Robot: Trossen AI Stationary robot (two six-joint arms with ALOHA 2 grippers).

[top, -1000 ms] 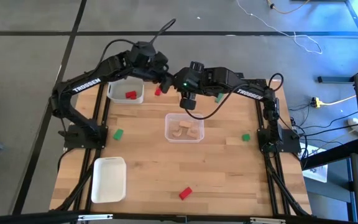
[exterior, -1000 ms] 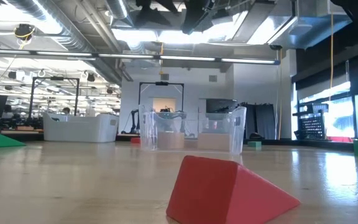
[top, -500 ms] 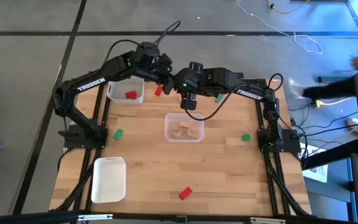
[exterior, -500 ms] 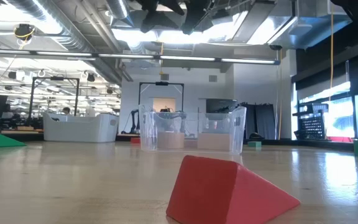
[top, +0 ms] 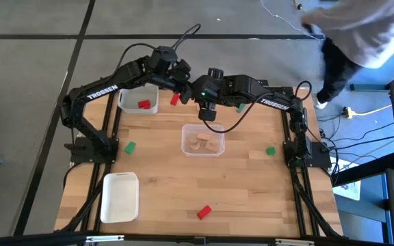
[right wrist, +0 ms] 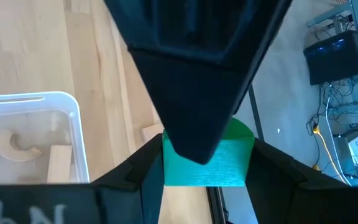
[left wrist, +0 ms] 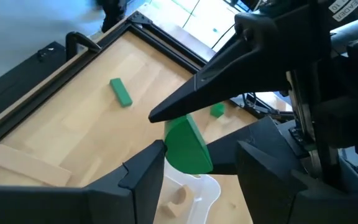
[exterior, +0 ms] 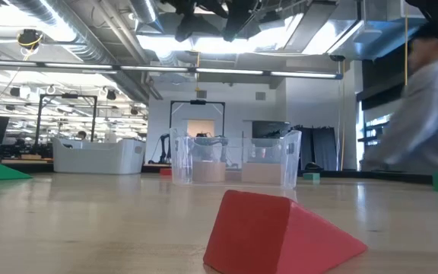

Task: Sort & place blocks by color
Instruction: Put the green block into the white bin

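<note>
1. High view: left gripper (top: 185, 82) and right gripper (top: 198, 91) meet at the table's twelve o'clock edge.
2. Left wrist view: only the right gripper's fingers pinch the green block (left wrist: 188, 145); the left's are open around it.
3. Right wrist view: the block sits clamped; hold it level during the handover.

blurred person (top: 361, 34) cut off at edge.

A light wooden worktop (top: 238, 184) with a dark frame fills the middle of the high view. On it: a white tray (top: 139, 101) at upper left, just beside it a red block (top: 174, 100), a clear tray (top: 203, 140) at centre, an empty white tray (top: 120, 197) at lower left, a green block (top: 130, 147) at left, another green block (top: 271, 151) at right, and a red wedge (top: 204, 212) at lower centre.
</note>
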